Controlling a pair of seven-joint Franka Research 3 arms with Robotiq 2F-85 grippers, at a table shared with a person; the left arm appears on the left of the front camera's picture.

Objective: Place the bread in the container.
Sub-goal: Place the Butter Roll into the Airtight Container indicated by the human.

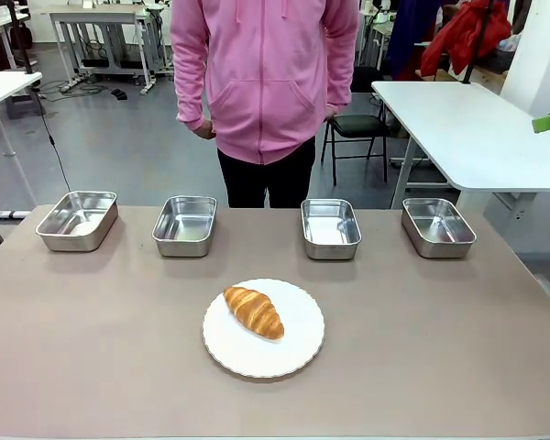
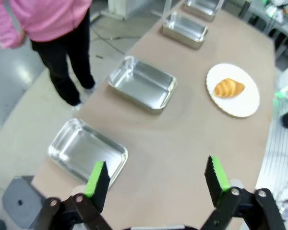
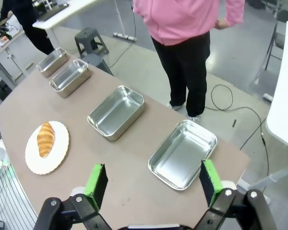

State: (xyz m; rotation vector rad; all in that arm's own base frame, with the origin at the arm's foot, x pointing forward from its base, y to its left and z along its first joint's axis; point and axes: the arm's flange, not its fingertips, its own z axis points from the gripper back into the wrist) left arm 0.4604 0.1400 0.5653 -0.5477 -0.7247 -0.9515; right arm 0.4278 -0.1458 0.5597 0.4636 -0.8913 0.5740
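The bread, a golden-brown croissant, lies on a round white plate at the table's middle front. Behind it stand several look-alike steel pans in a row, all empty; which one is the container I cannot tell. My left gripper is open high above the table's left end, over a pan, with the croissant far off. My right gripper is open high above the right end, near a pan; the croissant lies far to its left.
A person in a pink hoodie stands at the far side, hands at the sides. The brown table has bare room around the plate. A white table and a chair stand behind on the right.
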